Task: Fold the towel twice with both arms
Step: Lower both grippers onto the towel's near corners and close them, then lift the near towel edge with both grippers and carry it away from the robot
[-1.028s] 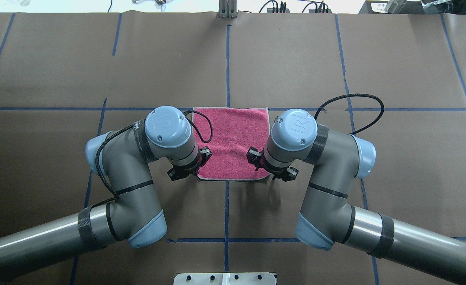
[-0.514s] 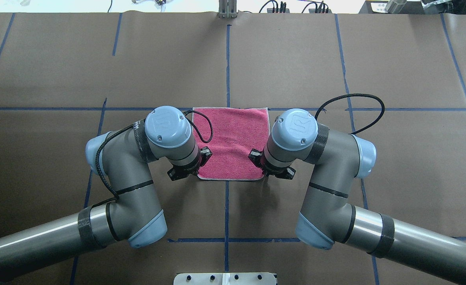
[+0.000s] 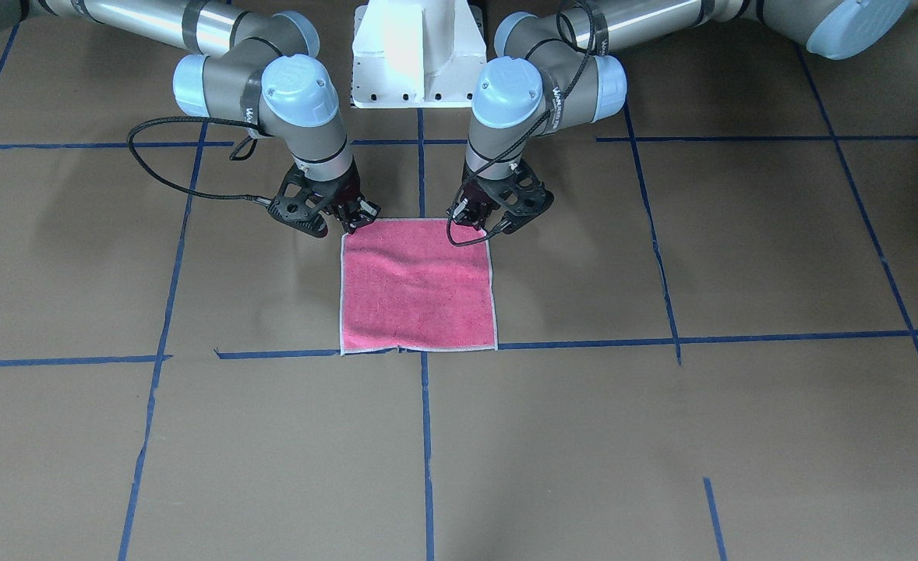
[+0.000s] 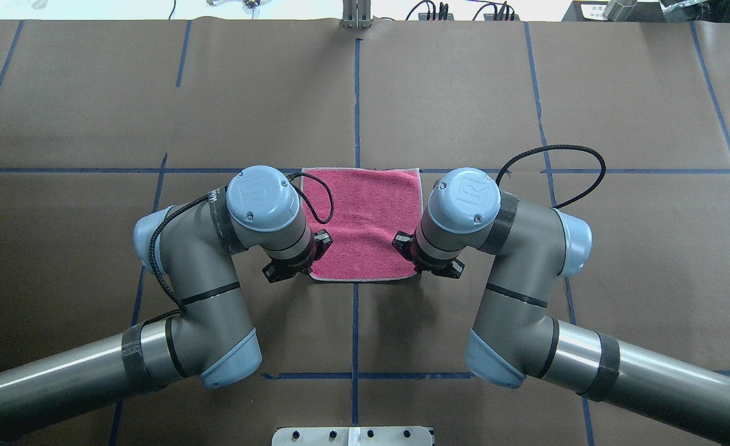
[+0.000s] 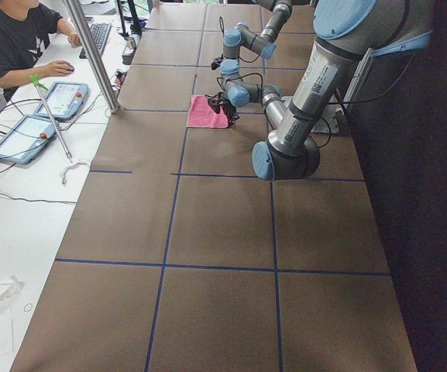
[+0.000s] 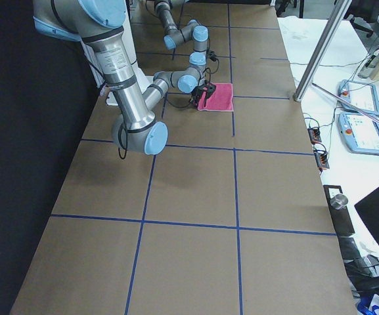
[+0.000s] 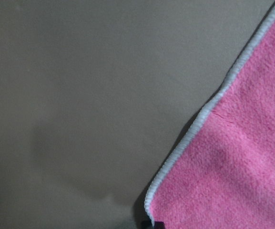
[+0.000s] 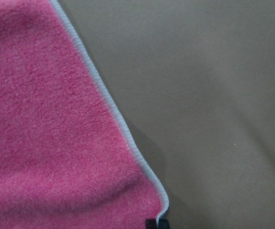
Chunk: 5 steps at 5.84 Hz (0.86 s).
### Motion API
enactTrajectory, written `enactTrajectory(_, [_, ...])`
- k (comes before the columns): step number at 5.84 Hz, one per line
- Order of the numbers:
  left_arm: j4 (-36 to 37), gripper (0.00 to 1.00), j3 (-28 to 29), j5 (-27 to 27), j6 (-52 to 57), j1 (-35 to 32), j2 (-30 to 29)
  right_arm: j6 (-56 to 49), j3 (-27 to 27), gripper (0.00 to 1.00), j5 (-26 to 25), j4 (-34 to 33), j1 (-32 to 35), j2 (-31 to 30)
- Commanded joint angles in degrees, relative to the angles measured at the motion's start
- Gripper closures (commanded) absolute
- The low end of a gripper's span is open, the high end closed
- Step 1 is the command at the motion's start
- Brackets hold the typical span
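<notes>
Since the towel (image 4: 365, 217) is soft, light and floppy, flat pink-side-up in the middle of the counter (image 4: 526, 93), we take its robot-side corners. Left hand (image 3: 479, 221) and right hand (image 3: 349, 223) look pinched shut on one corner each.

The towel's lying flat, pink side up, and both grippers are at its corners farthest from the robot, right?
No. The towel lies flat, pink side up, but the left gripper and right gripper are at its corners nearest the robot, as the exterior front-facing view shows.
</notes>
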Motion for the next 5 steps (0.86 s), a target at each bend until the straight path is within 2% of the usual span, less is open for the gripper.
enactTrajectory(1, [0.1, 1.00, -0.9, 0.0, 1.0, -0.1, 0.0, 0.0, 0.3, 1.00, 0.2, -0.1, 0.3, 0.6])
enactTrajectory(2, [0.2, 1.00, -1.8, -0.6, 1.0, -0.3, 0.3, 1.0, 1.4, 1.00, 0.2, 0.0, 0.3, 0.7])
enactTrajectory(4, [1.6, 1.00, -7.8, -3.2, 0.5, -0.5, 2.1, 2.5, 5.2, 1.00, 0.8, -0.8, 0.6, 0.4])
enactTrajectory(5, [3.6, 1.00, -10.3, -4.1, 0.2, -0.4, 2.6, 4.6, 5.8, 1.00, 3.1, -0.6, 0.8, 0.5])
